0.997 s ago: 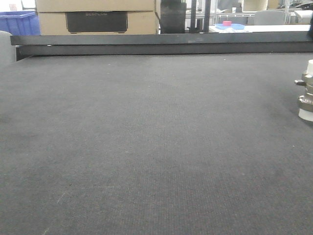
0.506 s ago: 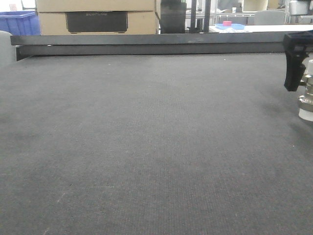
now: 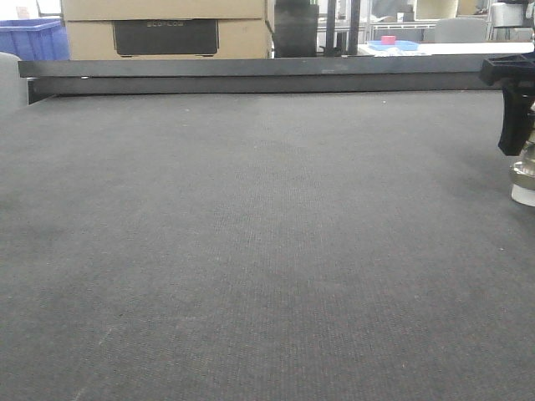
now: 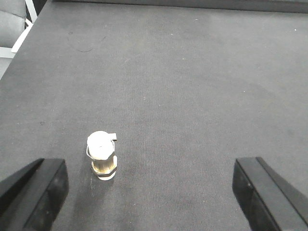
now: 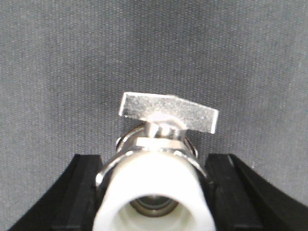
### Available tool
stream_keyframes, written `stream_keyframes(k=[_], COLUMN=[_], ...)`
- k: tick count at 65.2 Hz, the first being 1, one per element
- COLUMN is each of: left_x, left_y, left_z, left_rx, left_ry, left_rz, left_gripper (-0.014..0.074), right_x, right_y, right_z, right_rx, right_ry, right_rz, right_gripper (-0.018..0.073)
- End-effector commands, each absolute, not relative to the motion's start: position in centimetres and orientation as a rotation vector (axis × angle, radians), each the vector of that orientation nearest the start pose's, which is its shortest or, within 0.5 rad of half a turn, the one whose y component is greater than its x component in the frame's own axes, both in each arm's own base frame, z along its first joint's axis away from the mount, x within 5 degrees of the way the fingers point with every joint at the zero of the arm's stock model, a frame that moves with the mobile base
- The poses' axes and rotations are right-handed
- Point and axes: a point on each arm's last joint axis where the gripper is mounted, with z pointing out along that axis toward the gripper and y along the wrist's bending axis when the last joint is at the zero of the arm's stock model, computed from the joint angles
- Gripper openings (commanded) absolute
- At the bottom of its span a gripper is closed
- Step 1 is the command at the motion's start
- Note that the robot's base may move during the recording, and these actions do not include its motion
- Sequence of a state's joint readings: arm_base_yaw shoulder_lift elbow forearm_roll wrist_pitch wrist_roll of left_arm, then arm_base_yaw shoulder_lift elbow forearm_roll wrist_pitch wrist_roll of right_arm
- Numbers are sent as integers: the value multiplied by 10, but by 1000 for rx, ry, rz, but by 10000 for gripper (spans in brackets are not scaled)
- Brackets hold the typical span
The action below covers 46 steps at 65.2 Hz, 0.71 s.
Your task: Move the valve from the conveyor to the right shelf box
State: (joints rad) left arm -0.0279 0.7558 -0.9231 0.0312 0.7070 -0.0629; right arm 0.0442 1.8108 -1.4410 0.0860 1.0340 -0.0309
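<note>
A: Right gripper [image 5: 155, 166] straddles the upright valve [image 5: 154, 190] on the conveyor [image 3: 251, 234], front view's right edge; jaws hug it, grip unclear.
B: Left gripper [image 4: 151, 197] gapes wide, empty. Upper left, black panel [image 3: 165, 37] reads ECOFLOW.

Front view, right edge. One second back, the valve [image 3: 523, 180] stood alone, with its white top and small side lever fully exposed and only a dark sliver of the right claw in the picture. Half a second back, a black finger of the right claw [image 3: 517, 125] had come in from above, just left of the valve's upper part. Now that finger has shifted further right. It covers the top and the lever, leaving only the bottom silvery ring and white base showing.
</note>
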Motion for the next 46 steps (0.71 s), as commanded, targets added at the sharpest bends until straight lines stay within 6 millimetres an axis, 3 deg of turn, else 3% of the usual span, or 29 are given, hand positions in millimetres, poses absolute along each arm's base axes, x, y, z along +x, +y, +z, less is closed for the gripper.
stream_keyframes(k=[1,12,21,35,46], left_x=[138,147,165,210,245], left_y=[-3,-3,-3,-1,15], left_z=[391,389,398,408,399], left_rx=[-24,-27,-32,-4,29], left_ry=[2025,2131,2251,2409,2583], left_rz=[-28,-22,-15,48,44], left_gripper=[599,599,599,599,599], right_x=[367,342,312,266,253], right_y=[22,21,19,17,16], right_z=[276,318,338,345,344], right_rx=[-71,-73,-71,-68,-67], right_ry=[2814,2696,2614,2547,2540], right_rz=[100,100,98,97,97], right_gripper=[-153,-153,-153,-153,-153])
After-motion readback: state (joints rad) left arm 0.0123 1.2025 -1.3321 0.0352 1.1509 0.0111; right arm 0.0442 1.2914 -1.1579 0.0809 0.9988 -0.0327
